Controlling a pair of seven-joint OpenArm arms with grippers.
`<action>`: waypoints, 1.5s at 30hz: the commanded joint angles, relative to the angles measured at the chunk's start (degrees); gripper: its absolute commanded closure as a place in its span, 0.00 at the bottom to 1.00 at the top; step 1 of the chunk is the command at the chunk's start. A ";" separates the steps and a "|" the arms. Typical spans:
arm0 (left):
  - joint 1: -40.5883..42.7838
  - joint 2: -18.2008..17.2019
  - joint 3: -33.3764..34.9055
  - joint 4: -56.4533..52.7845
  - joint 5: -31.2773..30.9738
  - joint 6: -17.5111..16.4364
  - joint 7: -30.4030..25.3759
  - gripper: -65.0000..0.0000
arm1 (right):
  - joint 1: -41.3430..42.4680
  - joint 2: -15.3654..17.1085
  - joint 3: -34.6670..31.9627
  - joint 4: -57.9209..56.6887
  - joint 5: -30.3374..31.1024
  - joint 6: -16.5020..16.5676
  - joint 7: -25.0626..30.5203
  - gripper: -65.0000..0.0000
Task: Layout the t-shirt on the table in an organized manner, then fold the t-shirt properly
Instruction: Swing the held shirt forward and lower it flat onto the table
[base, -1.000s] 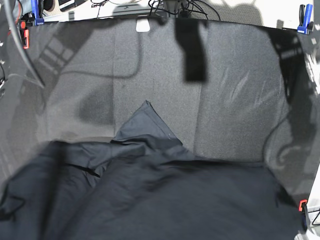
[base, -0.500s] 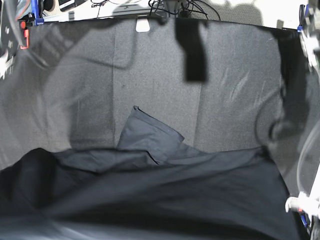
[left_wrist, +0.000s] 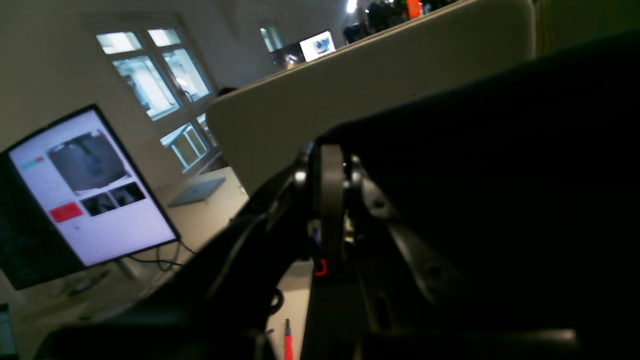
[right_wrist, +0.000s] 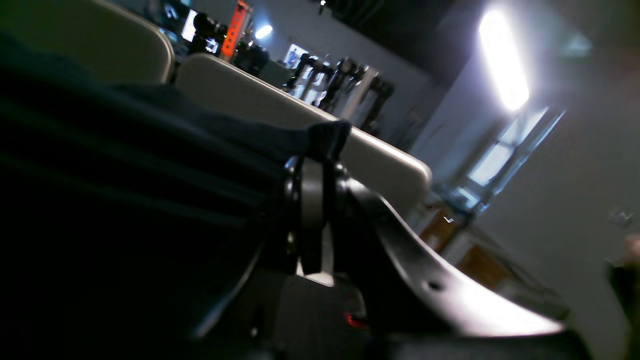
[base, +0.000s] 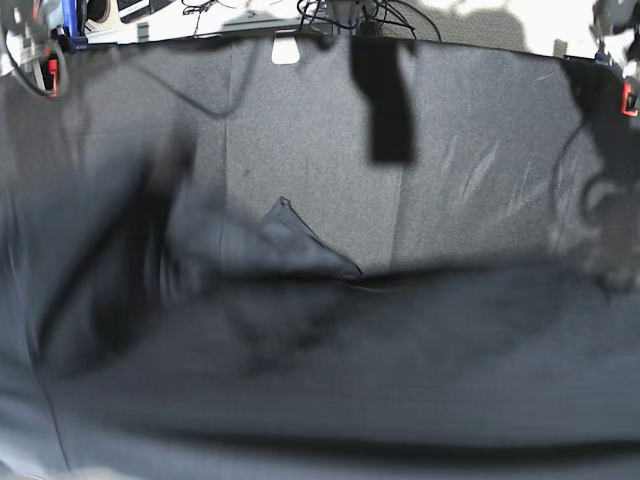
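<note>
Two pinches: my left gripper (left_wrist: 331, 165) and right gripper (right_wrist: 312, 167) each clamp the t-shirt (base: 330, 370), lifting it wide so it hangs flat. One sleeve corner trails at eleven o'clock on the table (base: 480, 180).

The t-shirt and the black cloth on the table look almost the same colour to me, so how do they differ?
The t-shirt is smooth, slate-grey and faintly shiny; the table cover is matte, grainy black. The t-shirt hangs stretched and motion-blurred across the foreground, one sleeve-like flap lying on the table, while the table cover lies flat and sharp. The table cover spreads beyond the shirt. Both are dark fabric.
</note>
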 joint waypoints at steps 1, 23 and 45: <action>-0.13 -1.73 -1.22 0.26 1.11 1.38 -0.74 1.00 | -0.87 1.38 1.88 -0.37 -1.95 -0.14 0.61 1.00; 3.82 -6.82 -4.20 0.26 -0.63 1.42 0.00 1.00 | -7.32 0.96 5.95 -0.37 -1.03 -0.14 -0.09 1.00; 6.97 -3.85 -4.09 -0.92 -8.74 -2.36 -1.55 1.00 | -9.25 -5.95 -2.89 -1.33 -3.37 -0.14 1.86 1.00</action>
